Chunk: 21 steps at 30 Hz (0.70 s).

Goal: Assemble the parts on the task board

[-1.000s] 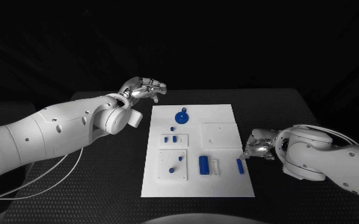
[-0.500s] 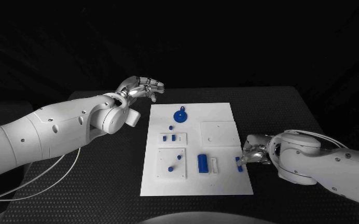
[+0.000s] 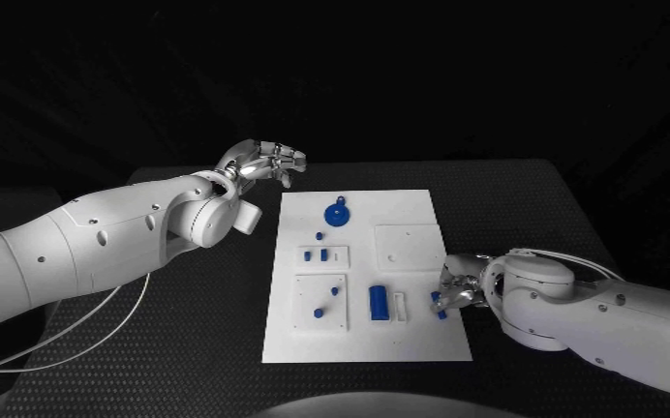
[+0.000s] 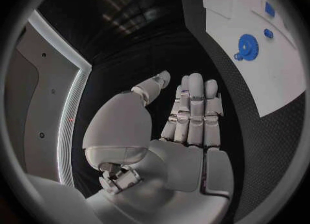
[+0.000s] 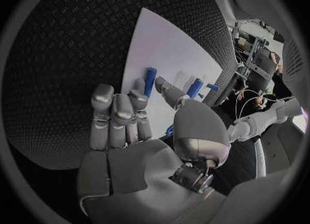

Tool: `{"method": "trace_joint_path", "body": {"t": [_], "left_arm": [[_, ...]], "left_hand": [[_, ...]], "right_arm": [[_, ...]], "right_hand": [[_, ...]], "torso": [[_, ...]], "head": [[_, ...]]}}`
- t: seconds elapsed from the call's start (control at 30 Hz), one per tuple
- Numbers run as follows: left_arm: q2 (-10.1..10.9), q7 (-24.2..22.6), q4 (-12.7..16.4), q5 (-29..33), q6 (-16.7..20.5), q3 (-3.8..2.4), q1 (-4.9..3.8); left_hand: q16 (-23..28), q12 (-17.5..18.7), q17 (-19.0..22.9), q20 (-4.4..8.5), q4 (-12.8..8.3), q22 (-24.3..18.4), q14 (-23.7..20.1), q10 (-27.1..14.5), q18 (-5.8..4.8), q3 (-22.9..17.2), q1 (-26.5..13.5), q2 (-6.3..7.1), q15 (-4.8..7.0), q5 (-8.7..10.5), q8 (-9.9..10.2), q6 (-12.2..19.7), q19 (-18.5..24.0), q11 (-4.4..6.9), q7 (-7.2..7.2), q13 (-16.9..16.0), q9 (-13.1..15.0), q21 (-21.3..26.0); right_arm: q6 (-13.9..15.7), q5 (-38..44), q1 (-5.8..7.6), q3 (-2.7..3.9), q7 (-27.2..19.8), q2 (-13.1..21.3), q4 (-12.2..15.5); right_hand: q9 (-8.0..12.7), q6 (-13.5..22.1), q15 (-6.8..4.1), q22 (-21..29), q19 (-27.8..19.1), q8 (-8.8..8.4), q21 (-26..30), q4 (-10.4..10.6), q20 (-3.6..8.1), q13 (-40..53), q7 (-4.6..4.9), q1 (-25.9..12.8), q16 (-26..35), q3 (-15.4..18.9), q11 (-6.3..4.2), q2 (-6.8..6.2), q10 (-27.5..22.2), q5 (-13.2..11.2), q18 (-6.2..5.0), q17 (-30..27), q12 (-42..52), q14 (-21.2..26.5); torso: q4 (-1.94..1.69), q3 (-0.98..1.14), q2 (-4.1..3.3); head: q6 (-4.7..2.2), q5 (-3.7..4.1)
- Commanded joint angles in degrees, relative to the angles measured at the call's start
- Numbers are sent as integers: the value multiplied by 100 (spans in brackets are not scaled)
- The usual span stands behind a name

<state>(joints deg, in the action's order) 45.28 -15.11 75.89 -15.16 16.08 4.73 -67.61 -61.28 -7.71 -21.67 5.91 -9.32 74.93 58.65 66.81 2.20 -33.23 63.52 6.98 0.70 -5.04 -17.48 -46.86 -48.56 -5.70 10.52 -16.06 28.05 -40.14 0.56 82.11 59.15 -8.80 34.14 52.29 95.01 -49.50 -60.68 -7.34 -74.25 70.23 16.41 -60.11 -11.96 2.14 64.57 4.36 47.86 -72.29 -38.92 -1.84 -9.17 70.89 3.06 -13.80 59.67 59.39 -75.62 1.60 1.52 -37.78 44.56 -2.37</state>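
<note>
- Right now our right hand [image 3: 458, 289] sits at the right edge of the task board [image 3: 398, 213], fingers reaching onto a small blue peg [image 3: 441, 305] that lies near that edge; in the right wrist view the fingertips [image 5: 139, 96] are just beside or touching the peg [image 5: 150, 77], but we cannot tell whether it is truly pinched.
- Our left hand [image 3: 261, 162] hangs above the counter [image 3: 517, 200] off the board's far-left corner, fingers straight and together, holding nothing; the left wrist view shows the flat palm [image 4: 187, 131] with nothing in it.
- On the board itself, working away from the peg: a white bar [image 3: 404, 307] and a blue cylinder [image 3: 379, 302] lie just beside each other, then a square plate with two small blue pieces [image 3: 324, 304], a smaller plate with two blue studs [image 3: 319, 256] farther up, and a blue gear [image 3: 337, 215] toward the far end.
- We judge the step in hand to be picking up the peg at the board's right edge; little looks assembled, so the task seems early.
- Next we would need a firm pinch on the peg, a lift clear of the board, then a move toward whichever socket fits it.
- Under the board the counter is black with a fine textured weave; beyond its far edge the room is dark.
</note>
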Motion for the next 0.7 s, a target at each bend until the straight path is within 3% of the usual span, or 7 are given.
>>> {"method": "trace_joint_path", "body": {"t": [0.03, 0.27, 0.5, 0.7], "left_arm": [[-5, -39, 19, 25, -75, -3, -6], [3, -36, 20, 25, -74, -3, -6], [1, -35, 20, 25, -70, -3, -6], [0, -33, 20, 25, -71, -3, -5]], "left_hand": [[33, -35, -8, 12, 37, 14, -6, -26, 61, 11, -65, 14, -30, -15, 39, 38, -12, -10, 7, -7, 6, 19], [34, -35, -9, 12, 41, 15, -6, -26, 61, 11, -67, 12, -31, -15, 40, 39, -12, -10, 8, -7, 6, 20], [35, -36, -10, 12, 45, 17, -6, -27, 61, 12, -69, 11, -31, -15, 40, 40, -12, -11, 8, -7, 7, 21], [35, -36, -11, 12, 48, 18, -6, -28, 61, 12, -70, 10, -31, -15, 41, 41, -12, -11, 8, -7, 8, 22]], "right_arm": [[-17, 501, -88, -39, 13, -86, -69], [-7, 976, -197, -42, 11, -270, -135], [-1, 1024, -237, -44, -11, -344, -128], [192, 108, -236, -42, -72, -259, -84]], "right_hand": [[1187, 9, -14, -7, -25, -47, -30, -75, -10, 4, 10, 41, -24, -39, -1, 100, 41, -28, -119, 5, -10, 14], [1190, -3, -8, -6, -34, -60, -34, -185, -25, 0, 12, 185, -24, -221, 1, 166, 48, -28, -120, 0, -21, 16], [1196, -20, 4, 1, -32, -77, -37, -214, -52, -7, 17, 293, -21, -475, 10, 147, 61, -27, -117, -12, -35, 13], [1218, -48, 20, 6, -27, -98, -41, -187, -86, -15, 23, 318, -14, -694, 14, 209, 75, -4, -119, -27, -46, 1]], "torso": [[-5, 1, 1], [-2, 1, 2], [-5, 1, 2], [-2, -1, 3]], "head": [[10, -5], [13, -15], [7, -8], [9, -14]]}}
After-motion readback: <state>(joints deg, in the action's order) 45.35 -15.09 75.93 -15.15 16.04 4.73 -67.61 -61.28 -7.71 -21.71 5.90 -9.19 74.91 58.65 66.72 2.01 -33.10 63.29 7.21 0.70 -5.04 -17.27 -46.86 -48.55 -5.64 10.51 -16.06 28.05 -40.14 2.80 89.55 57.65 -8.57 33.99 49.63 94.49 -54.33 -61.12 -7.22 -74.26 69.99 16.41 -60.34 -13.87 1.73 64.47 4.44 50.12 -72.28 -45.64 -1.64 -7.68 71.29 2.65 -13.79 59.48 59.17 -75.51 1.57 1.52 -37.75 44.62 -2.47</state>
